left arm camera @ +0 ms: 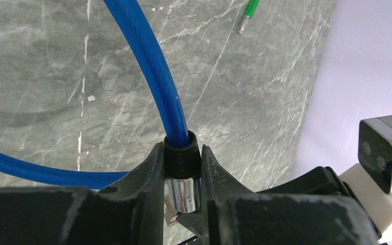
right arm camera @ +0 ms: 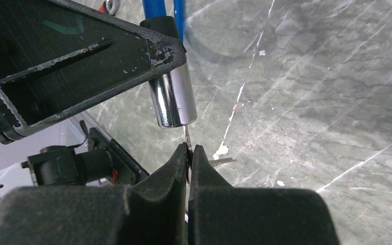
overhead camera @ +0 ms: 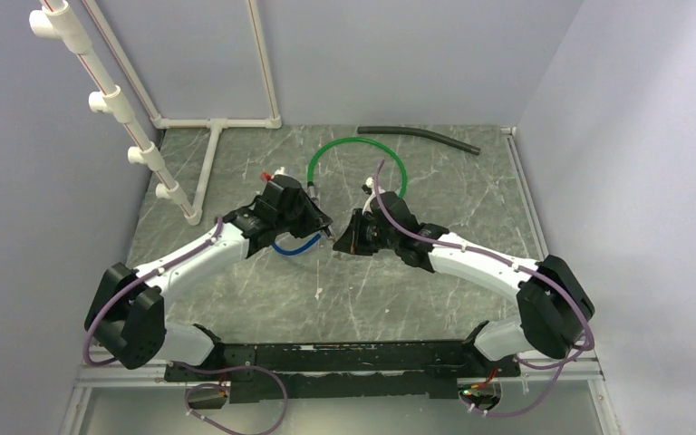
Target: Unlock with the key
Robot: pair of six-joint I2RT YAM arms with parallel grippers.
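Left claw (left arm camera: 182, 166) is clenched on the lock (right arm camera: 174, 99) of the blue cable (left arm camera: 150, 53). Right claw (right arm camera: 189, 154) grips the key (right arm camera: 186, 134), whose tip meets the lock's lower end.

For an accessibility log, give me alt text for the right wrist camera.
The right fingers pinch a metal key, its tip touching the lower end of a chrome lock cylinder clamped by the left fingers. A blue cable leaves the lock's top, above a grey marbled table.
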